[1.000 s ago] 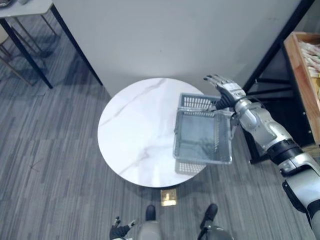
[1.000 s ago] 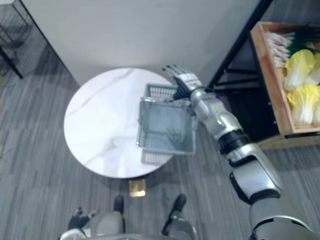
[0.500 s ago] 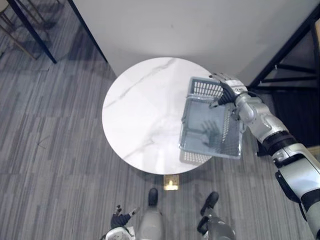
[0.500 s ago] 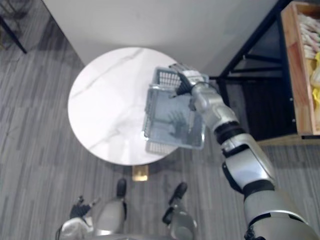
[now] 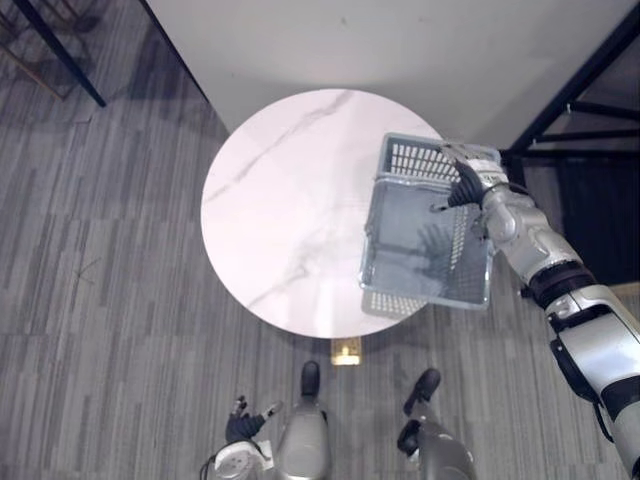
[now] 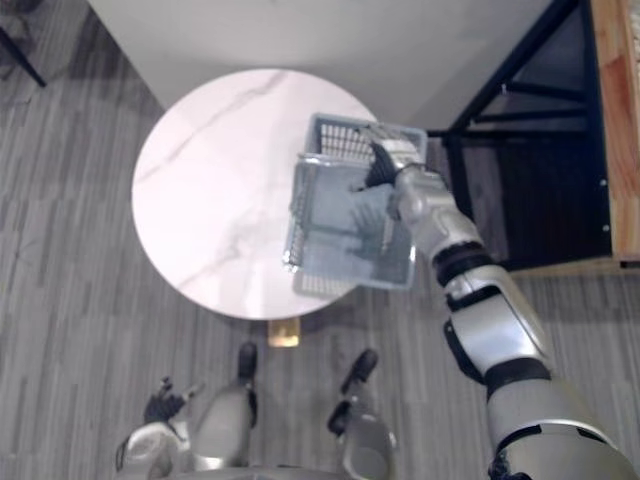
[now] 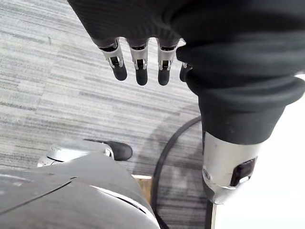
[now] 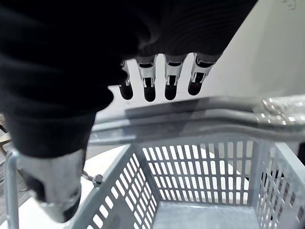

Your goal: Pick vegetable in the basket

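Grey perforated plastic basket (image 5: 412,160) with wire handles sits over the right-hand edge of the round white marble tabletop (image 5: 280,200), its right side hanging past the rim. Its long axis runs away from the robot, and its floor is bare apart from the hand's shadow. I cannot tell whether it rests on the tabletop or is held just clear of it. The right hand (image 5: 470,183) is at the basket's far right corner. In its wrist view the fingers (image 8: 171,90) hang straight and side by side, with the wire handle (image 8: 200,119) crossing just beyond their dark tips. Whether they touch the handle is not clear, and none is curled round it. So the handle lies directly below the right fingers, and that arm is far the nearer. The left hand (image 7: 139,67) hangs low at the robot's side over the grey striped carpet (image 5: 100,300), fingers relaxed and straight, holding nothing. To the robot's right stand a black metal frame (image 6: 510,70) and the edge of a wooden crate (image 6: 620,120), which I judge the likeliest place to look for a vegetable.
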